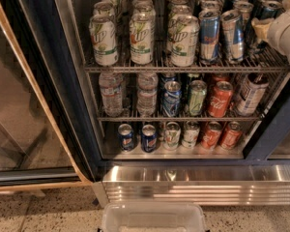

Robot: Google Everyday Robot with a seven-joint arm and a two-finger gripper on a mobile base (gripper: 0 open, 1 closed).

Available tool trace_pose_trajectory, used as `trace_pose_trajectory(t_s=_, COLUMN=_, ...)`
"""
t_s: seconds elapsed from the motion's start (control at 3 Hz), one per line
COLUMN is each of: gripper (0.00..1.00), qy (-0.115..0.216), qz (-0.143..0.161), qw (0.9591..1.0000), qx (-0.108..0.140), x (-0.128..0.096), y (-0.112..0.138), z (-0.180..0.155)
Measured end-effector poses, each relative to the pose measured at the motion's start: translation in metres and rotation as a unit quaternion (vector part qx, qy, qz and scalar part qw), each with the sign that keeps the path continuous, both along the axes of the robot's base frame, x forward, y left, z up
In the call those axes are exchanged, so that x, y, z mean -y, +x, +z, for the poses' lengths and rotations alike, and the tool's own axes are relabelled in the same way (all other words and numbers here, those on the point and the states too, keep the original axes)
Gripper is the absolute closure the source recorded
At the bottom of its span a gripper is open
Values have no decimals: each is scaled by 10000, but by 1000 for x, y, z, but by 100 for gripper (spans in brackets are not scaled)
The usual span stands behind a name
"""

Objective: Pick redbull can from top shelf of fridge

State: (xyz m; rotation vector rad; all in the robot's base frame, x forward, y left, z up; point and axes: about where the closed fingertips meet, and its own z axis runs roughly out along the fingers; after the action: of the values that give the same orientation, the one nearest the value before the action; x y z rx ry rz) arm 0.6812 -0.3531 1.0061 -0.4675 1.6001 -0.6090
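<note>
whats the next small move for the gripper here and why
Probably draw the gripper back, with the rightmost redbull can if its fingers have it. The gripper is at the right end of the top shelf, level with the cans, but whether it grips one is not visible.

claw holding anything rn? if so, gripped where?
Cannot be told. The claw is at the right end of the top shelf, beside the redbull cans, but whether it grips one is not visible.
</note>
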Motion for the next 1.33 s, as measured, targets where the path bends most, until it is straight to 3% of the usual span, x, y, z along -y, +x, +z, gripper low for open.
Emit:
trace_pose_trajectory(t_s=0.67, gripper=45, qy=255, qz=0, qw=9996, qx=-147, x=9, y=28, z=-16)
trace_pose_trajectory(t_s=1.33, gripper=43, qy=480, qz=-86, qw=9986, qx=-211, x=13, y=31, z=-24)
